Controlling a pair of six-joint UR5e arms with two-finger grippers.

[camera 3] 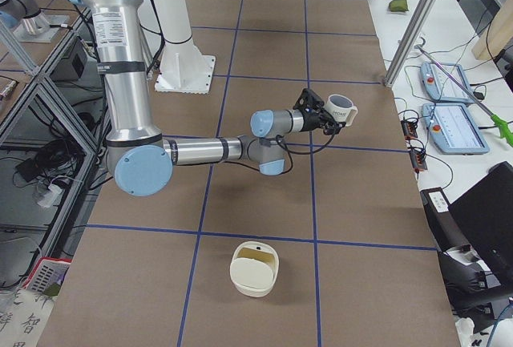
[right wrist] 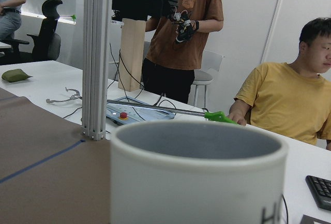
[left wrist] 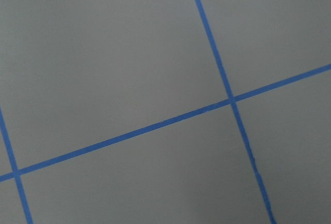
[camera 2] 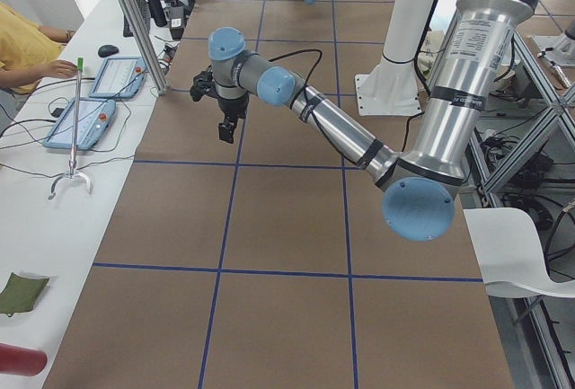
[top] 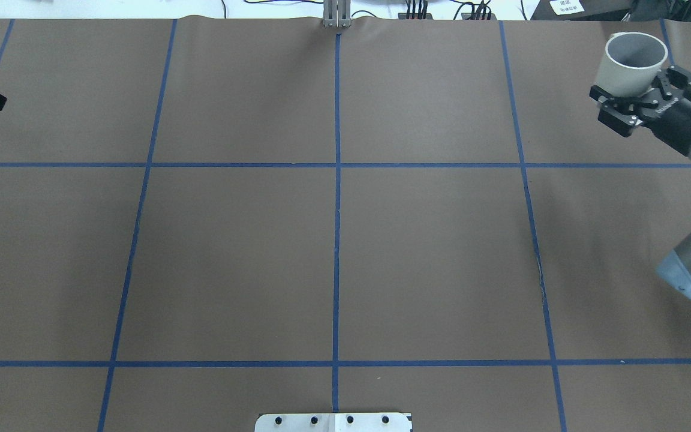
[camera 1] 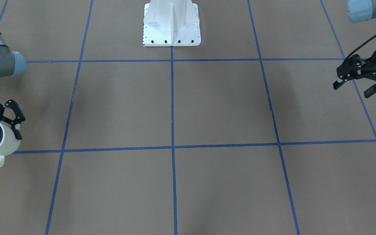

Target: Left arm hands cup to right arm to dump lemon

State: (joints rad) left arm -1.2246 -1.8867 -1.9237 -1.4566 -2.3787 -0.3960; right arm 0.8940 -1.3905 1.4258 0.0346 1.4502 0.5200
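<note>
I've got the cup (top: pixel 633 60), one white mug w/ grey inside and a loop handle, held mouth-up above the mat's far edge on the robot's right, the right gripper (top: pixel 638 95) clamped round its lower wall. The left gripper (camera 1: pixel 352 89), black open-frame, hangs over the opposite side w/ jaws spread, nothing between them. Surface is a matte brown sheet (top: pixel 231 252) taped into squares w/ blue lines (top: pixel 338 240), w/ 1 white metal base plate (camera 1: pixel 171 32) and 1 cream rounded tub (camera 3: pixel 255 271); beyond it a white bench (camera 3: pixel 473 171) w/ 2 blue-edged pendants (camera 3: pixel 455 127), an aluminium post (right wrist: pixel 95 53), a seated man (right wrist: pixel 289 100) in a yellow tee and a standing person (right wrist: pixel 183 32) in brown
</note>
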